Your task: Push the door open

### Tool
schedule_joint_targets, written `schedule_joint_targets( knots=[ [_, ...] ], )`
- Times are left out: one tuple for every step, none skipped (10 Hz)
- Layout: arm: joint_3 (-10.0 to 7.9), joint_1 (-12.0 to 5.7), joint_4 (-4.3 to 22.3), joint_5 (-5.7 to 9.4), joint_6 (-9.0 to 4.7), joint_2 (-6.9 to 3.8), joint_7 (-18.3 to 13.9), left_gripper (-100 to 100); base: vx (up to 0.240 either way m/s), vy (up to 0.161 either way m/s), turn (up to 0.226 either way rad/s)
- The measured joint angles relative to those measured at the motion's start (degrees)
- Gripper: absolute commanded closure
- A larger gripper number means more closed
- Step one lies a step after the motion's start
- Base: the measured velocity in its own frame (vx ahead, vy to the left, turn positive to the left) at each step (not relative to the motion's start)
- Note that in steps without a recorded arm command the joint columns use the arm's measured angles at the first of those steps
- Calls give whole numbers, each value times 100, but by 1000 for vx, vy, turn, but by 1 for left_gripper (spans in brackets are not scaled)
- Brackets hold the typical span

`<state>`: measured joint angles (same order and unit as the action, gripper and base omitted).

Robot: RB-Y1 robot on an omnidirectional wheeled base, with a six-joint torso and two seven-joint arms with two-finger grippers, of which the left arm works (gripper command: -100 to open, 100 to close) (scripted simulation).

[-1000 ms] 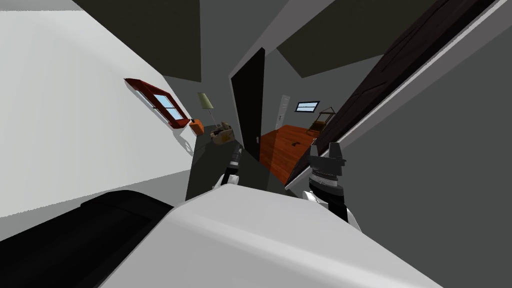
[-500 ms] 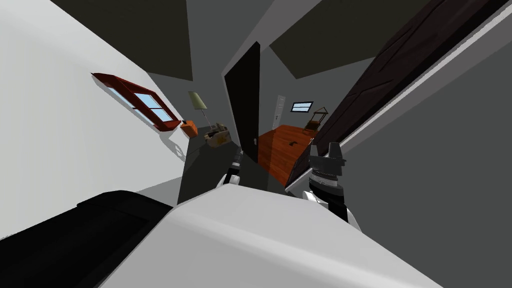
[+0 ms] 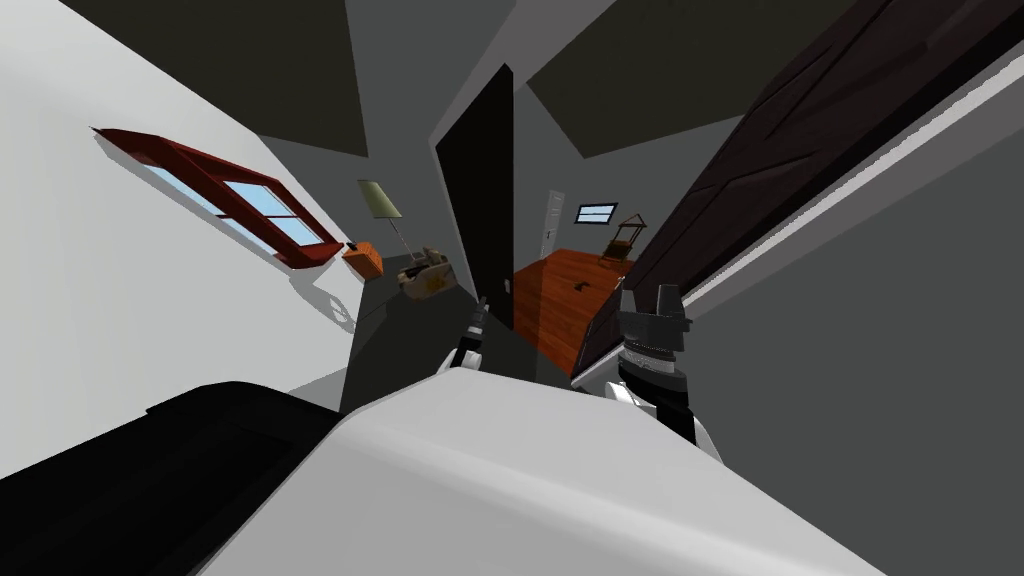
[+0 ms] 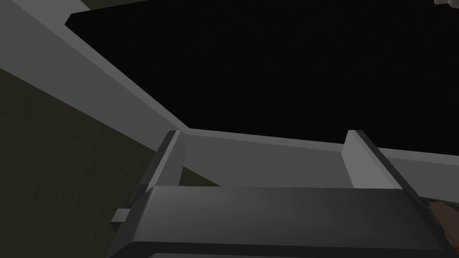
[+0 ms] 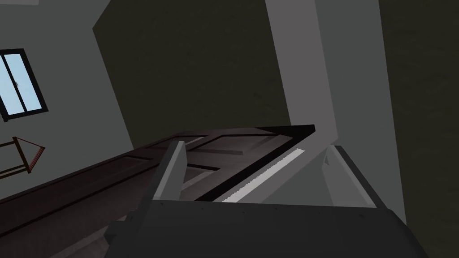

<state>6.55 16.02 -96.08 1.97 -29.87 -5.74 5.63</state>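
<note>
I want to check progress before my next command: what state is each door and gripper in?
Dark panelled door, swung partly open.
Black door, standing open.
White far door, looks shut.
Left gripper, open, holding nothing.
Right gripper, open, holding nothing.
</note>
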Motion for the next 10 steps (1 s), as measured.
schedule_joint_targets(
  knots=[
    [17, -50, 137, -5, -37, 9, 1, -100, 82, 27, -57],
    [28, -78, 236, -2, -70, -5, -11, -100, 93, 41, -62],
    [31, -133, 370, 4, -107, -19, -28, -100, 85, 59, -90],
    [49, -156, 438, 1, -116, -16, -35, -100, 77, 66, -106],
    [57, -211, 552, 4, -130, -22, -44, -100, 84, 53, -96],
    [67, -245, 660, 6, -160, -32, -58, -100, 99, 49, -77],
    [75, -306, 804, 7, -201, -31, -66, -100, 98, 46, -90],
    [92, -334, 907, 5, -235, -28, -71, -100, 72, 36, -96],
    [108, -363, 1006, 3, -263, -23, -77, -100, 75, 60, -72],
    [118, -396, 1086, 8, -272, -34, -93, -100, 88, 75, -81]
  ],
)
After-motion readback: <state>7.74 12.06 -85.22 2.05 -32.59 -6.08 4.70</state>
